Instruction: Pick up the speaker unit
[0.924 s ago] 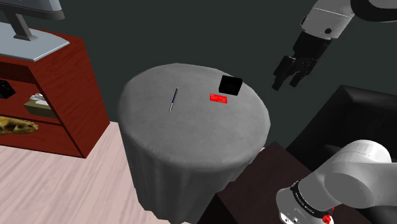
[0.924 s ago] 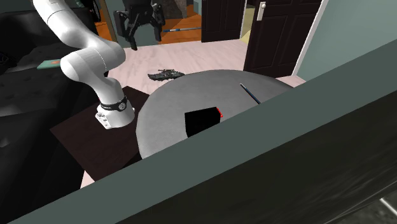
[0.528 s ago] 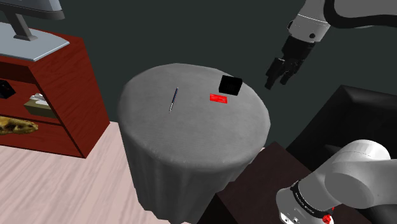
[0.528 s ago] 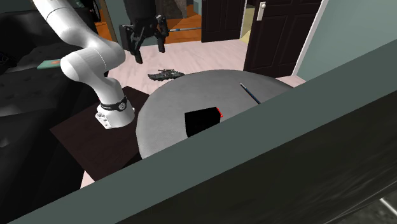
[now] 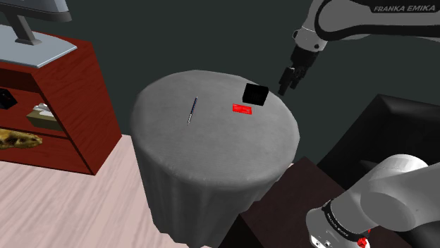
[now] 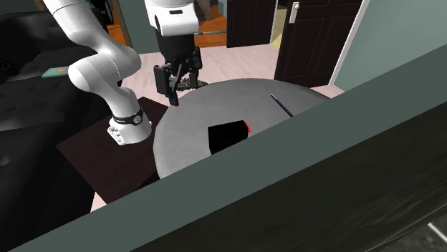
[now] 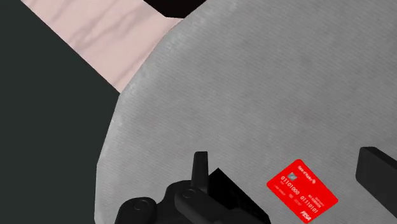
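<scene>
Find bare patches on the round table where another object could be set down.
Bare: the table below pen and red card in the shoulder view, and the strip between those two. Crowded: black box and card sit close at the edge near the open gripper.

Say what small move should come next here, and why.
Probably slide the end effector sideways until it is centred above the black speaker: it is open, but hangs off the speaker's side, nearer the edge of the round table.
</scene>
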Action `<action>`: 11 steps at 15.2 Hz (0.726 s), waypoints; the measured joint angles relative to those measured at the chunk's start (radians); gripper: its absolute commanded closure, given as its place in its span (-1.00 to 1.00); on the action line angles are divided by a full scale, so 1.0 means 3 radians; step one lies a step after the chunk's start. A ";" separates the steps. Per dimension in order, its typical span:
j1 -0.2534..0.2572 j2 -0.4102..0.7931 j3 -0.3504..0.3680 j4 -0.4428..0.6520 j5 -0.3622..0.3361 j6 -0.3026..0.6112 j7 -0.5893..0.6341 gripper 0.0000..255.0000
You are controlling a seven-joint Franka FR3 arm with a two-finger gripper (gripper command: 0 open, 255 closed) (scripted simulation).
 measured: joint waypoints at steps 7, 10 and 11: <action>0.0072 0.0874 -0.0148 0.0473 0.0004 0.0414 -0.0643 -1.00; 0.0070 0.1034 -0.0175 0.0542 0.0013 0.0505 -0.0765 -1.00; 0.0066 0.1061 -0.0181 0.0528 0.0015 0.0546 -0.0783 -1.00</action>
